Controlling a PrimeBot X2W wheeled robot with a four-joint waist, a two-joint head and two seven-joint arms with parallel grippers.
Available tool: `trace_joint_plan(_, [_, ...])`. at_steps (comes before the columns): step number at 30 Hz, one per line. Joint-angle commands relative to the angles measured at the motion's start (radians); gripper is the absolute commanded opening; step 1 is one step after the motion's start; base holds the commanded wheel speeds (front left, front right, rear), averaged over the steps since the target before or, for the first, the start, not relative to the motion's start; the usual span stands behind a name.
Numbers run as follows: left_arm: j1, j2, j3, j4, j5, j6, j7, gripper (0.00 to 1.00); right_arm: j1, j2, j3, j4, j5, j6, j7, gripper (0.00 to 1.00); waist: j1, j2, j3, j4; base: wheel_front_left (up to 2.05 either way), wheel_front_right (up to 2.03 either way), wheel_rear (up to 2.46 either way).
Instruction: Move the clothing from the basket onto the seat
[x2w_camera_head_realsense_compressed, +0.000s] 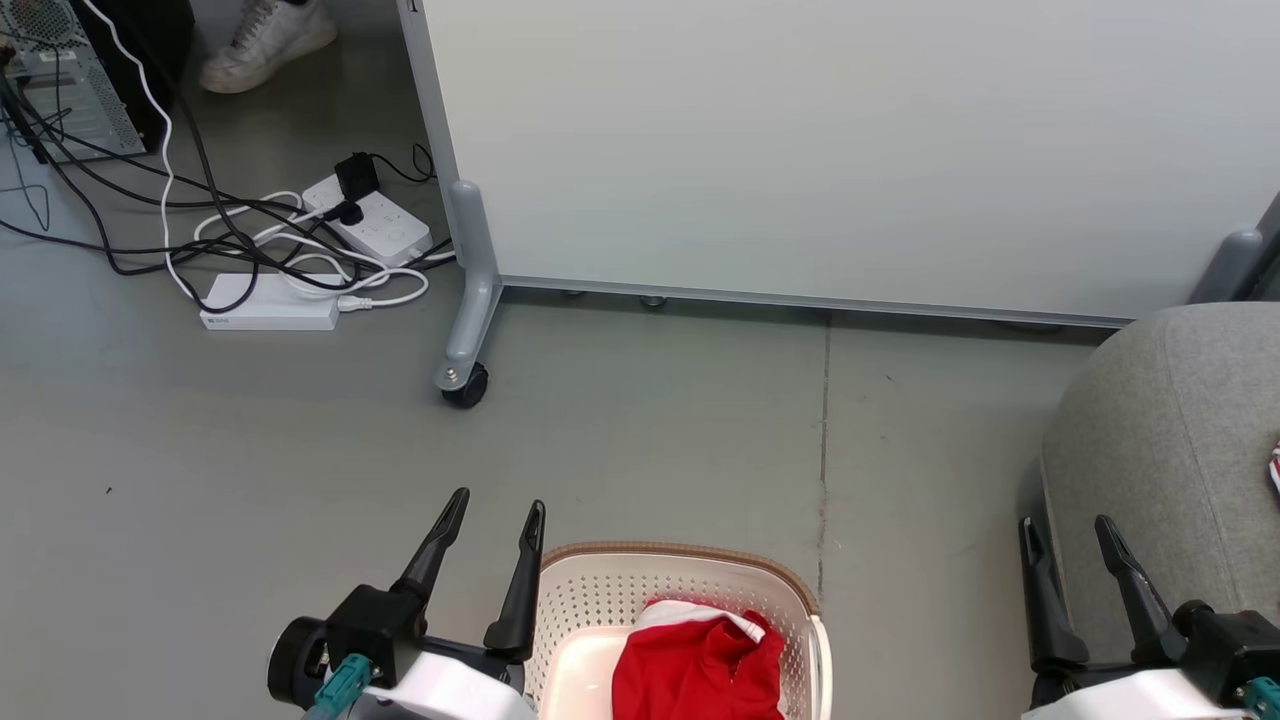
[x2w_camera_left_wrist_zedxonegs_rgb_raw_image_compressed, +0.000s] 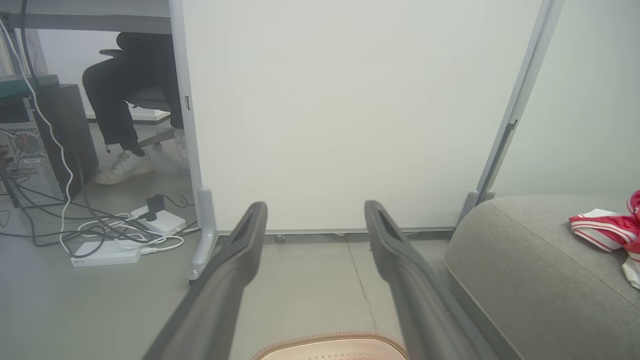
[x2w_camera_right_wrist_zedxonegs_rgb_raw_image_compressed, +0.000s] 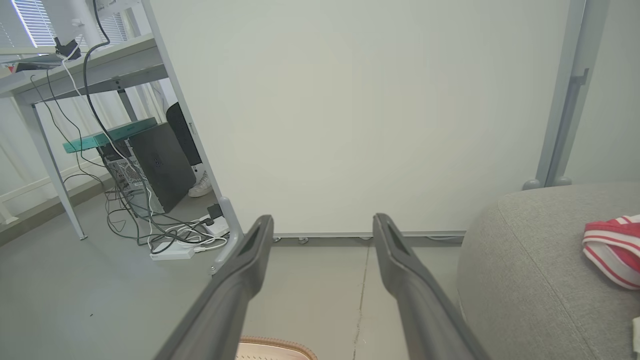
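**Both tools wide and holding nothing, one red piece left in the basket**

While the big white partition panel (x2w_camera_head_realsense_compressed: 850, 150) fills the head view from 12 to 2 o'clock, standing on the grey floor (x2w_camera_head_realsense_compressed: 250, 450), the seat (x2w_camera_head_realsense_compressed: 1170, 440) pokes in at about 4 o'clock, grey and rounded. A bit of the clothing (x2w_camera_left_wrist_zedxonegs_rgb_raw_image_compressed: 607, 227) already lies on that seat, red with white stripes, showing at 3 o'clock in both wrist views.

Next down in size: the basket (x2w_camera_head_realsense_compressed: 800, 600) sits on the floor at 6 o'clock, cream with a brown rim, and more red clothing (x2w_camera_head_realsense_compressed: 700, 665) with a white edge is bunched inside it.

Left tool (x2w_camera_head_realsense_compressed: 495, 520) is just beside the basket's left rim at roughly 7 o'clock, fingers spread wide, nothing between them. Right tool (x2w_camera_head_realsense_compressed: 1070, 535) is at 5 o'clock in front of the seat's edge, also wide and empty.

Small stuff: power strips (x2w_camera_head_realsense_compressed: 370, 225) and tangled cables at 10 o'clock, and a person's white shoe (x2w_camera_head_realsense_compressed: 265, 45) at 11.
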Motion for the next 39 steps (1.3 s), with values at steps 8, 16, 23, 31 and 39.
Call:
trace_joint_plan(8, [0.003,0.003,0.005,0.002,-0.022,0.000,-0.002,1.00,-0.010,0.000,-0.005,-0.008,0.003,0.000,-0.003,1.00,0.0000,0.0000,0.010,-0.008,0.00,0.00,0.00])
trace_joint_plan(16, [-0.010,0.003,-0.005,0.015,-0.020,-0.009,-0.002,1.00,-0.022,0.002,-0.020,-0.012,0.004,0.000,-0.003,1.00,0.0000,0.0000,0.019,-0.013,0.00,0.00,0.00])
trace_joint_plan(23, [-0.020,0.003,-0.013,0.014,-0.022,-0.009,-0.002,1.00,-0.026,0.001,-0.027,-0.014,0.003,0.000,-0.003,1.00,0.0000,0.0000,0.021,-0.014,0.00,0.00,0.00])
trace_joint_plan(31, [-0.022,0.003,-0.018,0.013,-0.023,-0.005,-0.002,1.00,-0.025,0.003,-0.027,-0.012,0.004,0.000,-0.003,1.00,0.0000,0.0000,0.019,-0.012,0.00,0.00,0.00])
trace_joint_plan(39, [-0.021,0.003,-0.024,0.011,-0.024,-0.008,-0.002,1.00,-0.027,0.000,-0.030,-0.016,0.006,0.000,-0.003,1.00,0.0000,0.0000,0.020,-0.011,0.00,0.00,0.00])
